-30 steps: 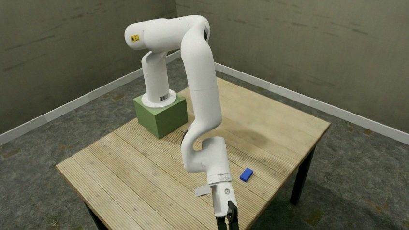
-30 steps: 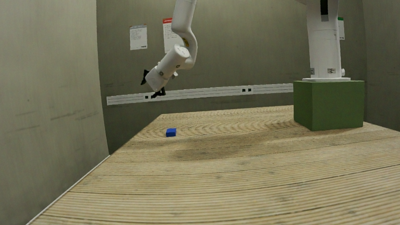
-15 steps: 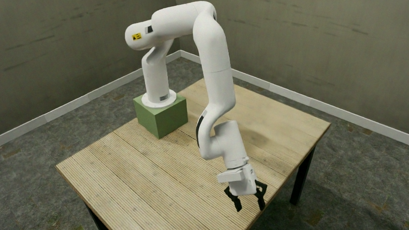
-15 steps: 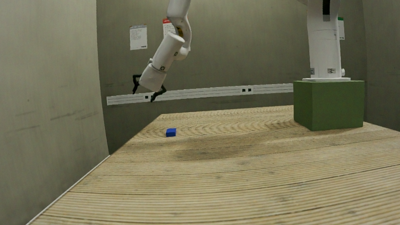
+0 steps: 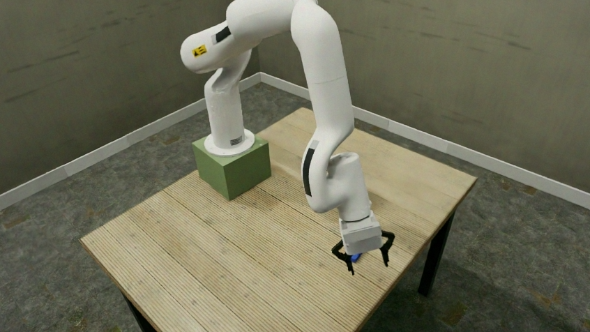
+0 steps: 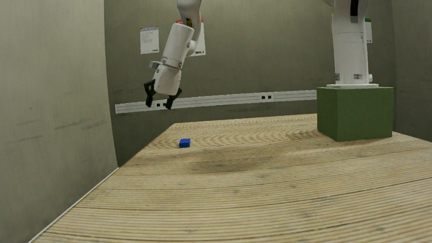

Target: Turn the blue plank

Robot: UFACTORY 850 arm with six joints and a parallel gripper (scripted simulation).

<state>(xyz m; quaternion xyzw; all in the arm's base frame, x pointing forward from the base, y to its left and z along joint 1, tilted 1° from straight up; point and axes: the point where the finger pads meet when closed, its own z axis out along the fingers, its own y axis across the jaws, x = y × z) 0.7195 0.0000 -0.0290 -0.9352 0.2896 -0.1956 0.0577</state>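
Table [image 5: 206,231]: pale wood, finely ridged slats, matt, dark stain mid-frame. Arm [image 5: 326,82]: smooth white shell, faint sheen. Gripper [image 6: 159,102]: white body, matt black fingers [image 6: 148,93]. Pedestal [image 6: 355,113]: flat matt green. Blue plank [image 6: 184,143]: smooth, uniform, matt. Floor [image 5: 82,185] at left: rough mottled grey.

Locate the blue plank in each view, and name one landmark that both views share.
Top: blue plank, lower right, mostly hidden beneath the open gripper.
Exterior: blue plank, left of centre, lying flat on the table, gripper well above it.
Shared landmark: green pedestal under the arm.
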